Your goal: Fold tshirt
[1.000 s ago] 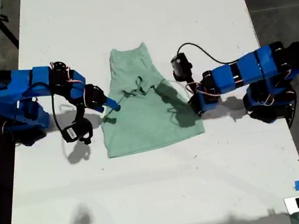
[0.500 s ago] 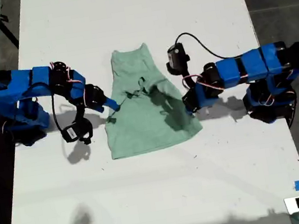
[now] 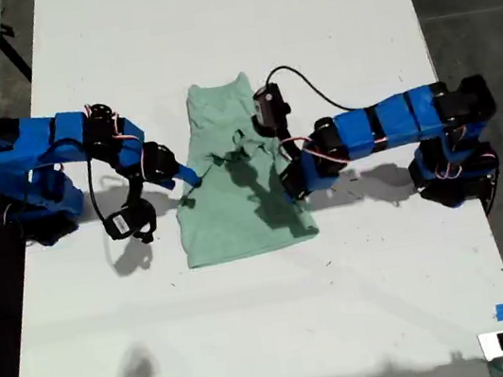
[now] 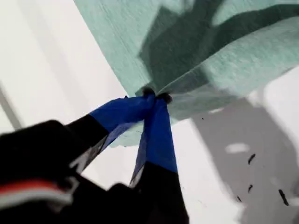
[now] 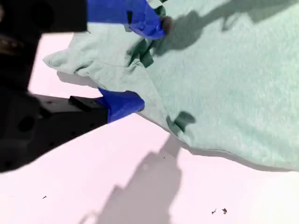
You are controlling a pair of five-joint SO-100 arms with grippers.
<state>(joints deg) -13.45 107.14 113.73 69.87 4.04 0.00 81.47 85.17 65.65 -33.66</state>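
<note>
tshirt (image 5: 224, 79) cut off by second wrist view's edge

One tshirt (image 3: 238, 191), two blue arms, perhaps three tape bits.

Mint tshirt (image 3: 238, 195), part-folded, wrinkly

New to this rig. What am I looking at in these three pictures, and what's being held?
Two blue robot arms sit on a white table, seen from overhead in the exterior view. Between them lies a pale green t-shirt, partly folded. The other two pictures come from small cameras mounted on each arm's gripper. My first gripper is pinched shut on the t-shirt's edge, lifting it off the table. My second gripper has its jaws either side of another edge; whether it is clamping, I cannot tell.
</note>
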